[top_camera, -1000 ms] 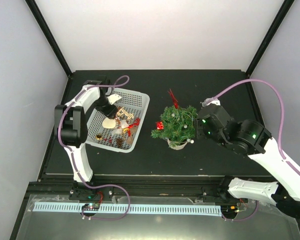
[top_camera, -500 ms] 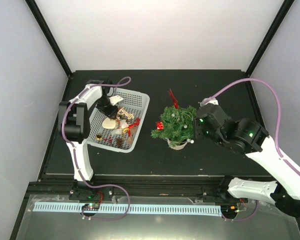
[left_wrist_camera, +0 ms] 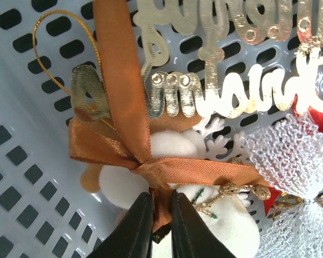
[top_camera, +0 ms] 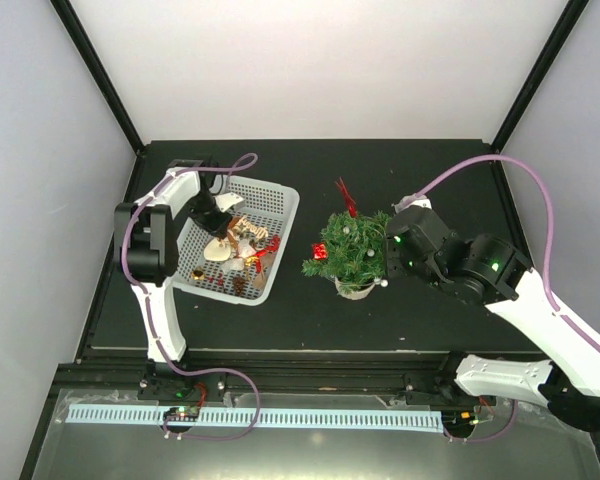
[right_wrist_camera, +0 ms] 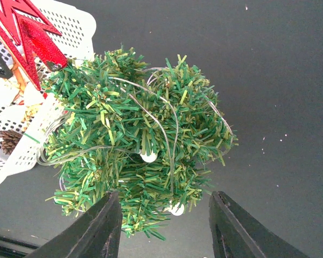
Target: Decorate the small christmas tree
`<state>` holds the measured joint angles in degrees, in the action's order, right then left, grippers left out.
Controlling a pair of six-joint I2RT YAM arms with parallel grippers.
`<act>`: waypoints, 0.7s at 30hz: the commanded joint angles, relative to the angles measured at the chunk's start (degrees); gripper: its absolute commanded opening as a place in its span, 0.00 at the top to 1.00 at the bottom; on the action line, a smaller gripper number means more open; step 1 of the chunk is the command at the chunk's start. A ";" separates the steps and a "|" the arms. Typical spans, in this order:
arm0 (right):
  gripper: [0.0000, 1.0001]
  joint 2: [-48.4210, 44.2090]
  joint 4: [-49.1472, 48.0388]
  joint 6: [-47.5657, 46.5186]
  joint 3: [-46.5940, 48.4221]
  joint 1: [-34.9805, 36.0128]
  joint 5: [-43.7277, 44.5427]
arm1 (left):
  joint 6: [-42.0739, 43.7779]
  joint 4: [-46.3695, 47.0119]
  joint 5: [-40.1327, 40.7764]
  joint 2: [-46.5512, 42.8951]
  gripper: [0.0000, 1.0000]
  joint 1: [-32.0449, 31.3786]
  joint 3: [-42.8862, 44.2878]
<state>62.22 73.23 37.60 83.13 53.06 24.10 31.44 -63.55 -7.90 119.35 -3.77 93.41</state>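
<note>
The small christmas tree [top_camera: 352, 250] stands in a whitish pot [top_camera: 354, 289] mid-table, with a red star [top_camera: 347, 195] behind its top and a red ornament [top_camera: 320, 251] on its left side. My right gripper [top_camera: 392, 250] is open at the tree's right flank. In the right wrist view its jaws straddle the lower green branches [right_wrist_camera: 134, 140] without pinching them [right_wrist_camera: 166, 201]. My left gripper [top_camera: 218, 222] is down inside the white mesh basket [top_camera: 275, 195]. There it is shut [left_wrist_camera: 161, 196] on the tail of an orange ribbon bow [left_wrist_camera: 118, 123].
The basket [left_wrist_camera: 27, 177] also holds gold cut-out lettering [left_wrist_camera: 231, 97], a white net bow [left_wrist_camera: 296, 156], a white plush figure [left_wrist_camera: 220, 226] and a pine cone [right_wrist_camera: 8, 141]. Thin wire with white beads [right_wrist_camera: 149, 157] winds round the tree. Black frame posts stand at the table's back corners.
My left jaws have closed onto the orange ribbon in the basket. The right gripper has edged left, closer against the tree, still open.
</note>
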 commanded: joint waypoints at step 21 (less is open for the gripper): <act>0.53 -0.85 -1.69 -0.20 -0.47 0.26 0.53 | 1.49 -10.54 -4.90 -9.37 0.98 0.35 5.66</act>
<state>62.08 72.58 37.60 83.11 53.06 24.08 31.55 -69.47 -10.79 112.99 -3.75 94.96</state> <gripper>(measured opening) 0.468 0.037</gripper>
